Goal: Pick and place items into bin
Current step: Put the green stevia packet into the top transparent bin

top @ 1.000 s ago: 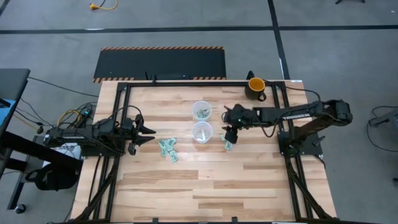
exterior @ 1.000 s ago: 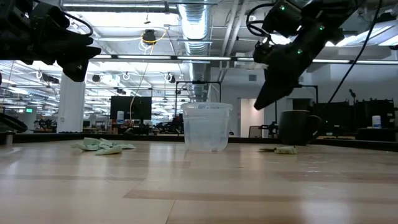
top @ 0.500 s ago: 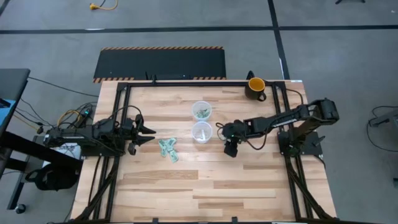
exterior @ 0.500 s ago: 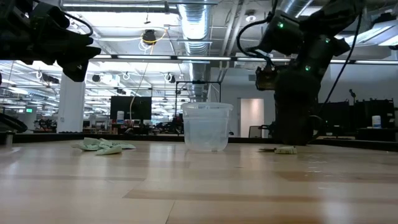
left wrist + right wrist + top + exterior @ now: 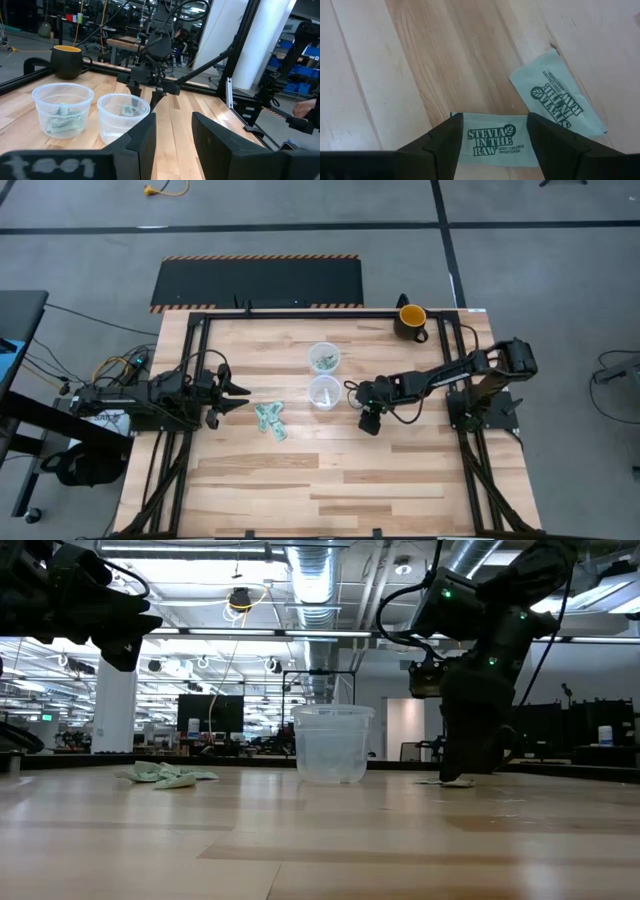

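1. now the right gripper (image 5: 490, 145) is low on the table, fingers apart astride a green packet (image 5: 495, 142).
2. a second packet (image 5: 559, 102) lies just beside.
3. pick step: closing comes next, then probably the nearer cup (image 5: 324, 392).
4. the left gripper (image 5: 235, 393) waits, half-open.

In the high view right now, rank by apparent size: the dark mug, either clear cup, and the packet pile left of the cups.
1. Dark mug and the cups: too alike to rank.
2. Packet pile: looks about as big, though spread loosely.
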